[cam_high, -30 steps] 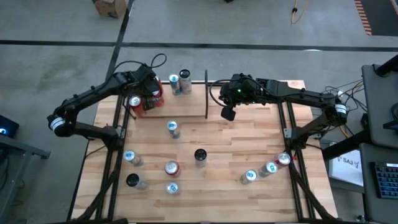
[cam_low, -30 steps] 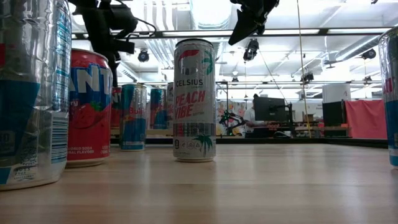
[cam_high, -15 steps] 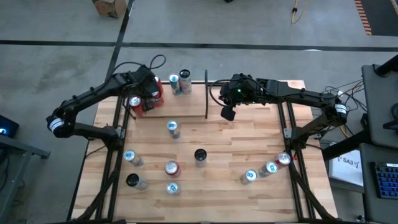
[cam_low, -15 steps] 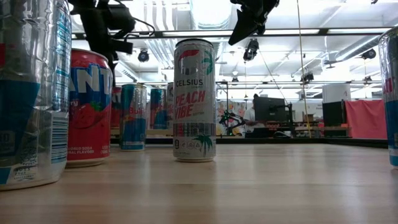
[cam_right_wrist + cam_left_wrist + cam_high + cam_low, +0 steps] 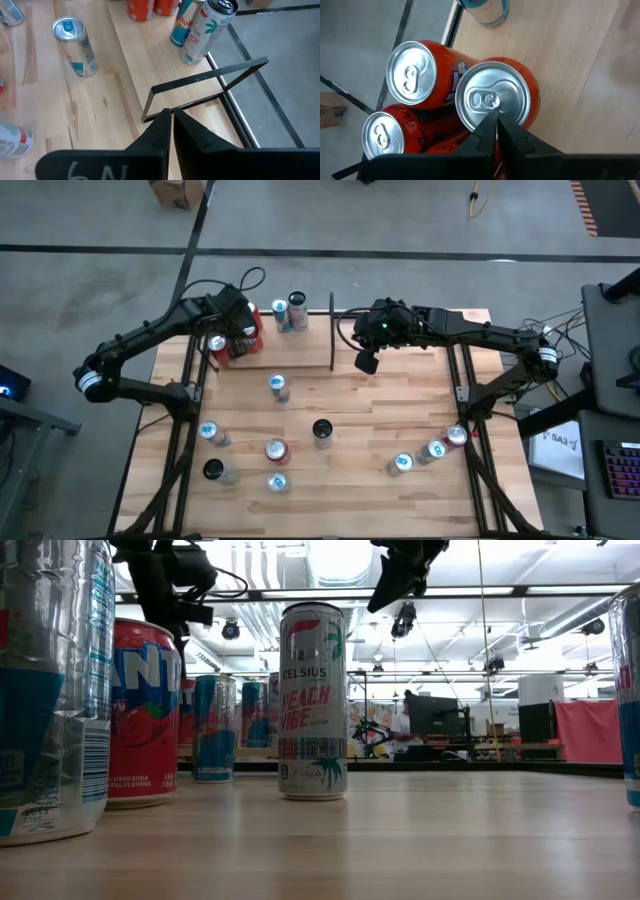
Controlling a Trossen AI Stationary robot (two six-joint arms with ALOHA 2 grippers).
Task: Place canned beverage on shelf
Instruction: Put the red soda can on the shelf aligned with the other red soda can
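The shelf (image 5: 300,358), a light wood plank in a thin black frame (image 5: 210,80), lies at the table's far left. On it stand four orange cans (image 5: 412,75) in a cluster, then a blue can (image 5: 182,25) and a white can (image 5: 207,30). My left gripper (image 5: 496,116) is shut, slanting down over the orange can nearest it (image 5: 492,97), its tips above that can's lid. My right gripper (image 5: 172,114) is shut on nothing and hangs above the table just right of the shelf's end bar, also seen from above (image 5: 366,366). My left gripper's shut fingertips (image 5: 490,122) stand over the rim of the lid (image 5: 492,107) of the nearest orange can, coming from above at a slant. I cannot tell whether they touch it. The can stands upright on the shelf beside the other three.
Several loose cans stand on the table: one (image 5: 278,387) just in front of the shelf, a group near the front left (image 5: 277,450), three at the front right (image 5: 433,451). In the low view a white can (image 5: 313,700) and a red can (image 5: 140,715) stand close.
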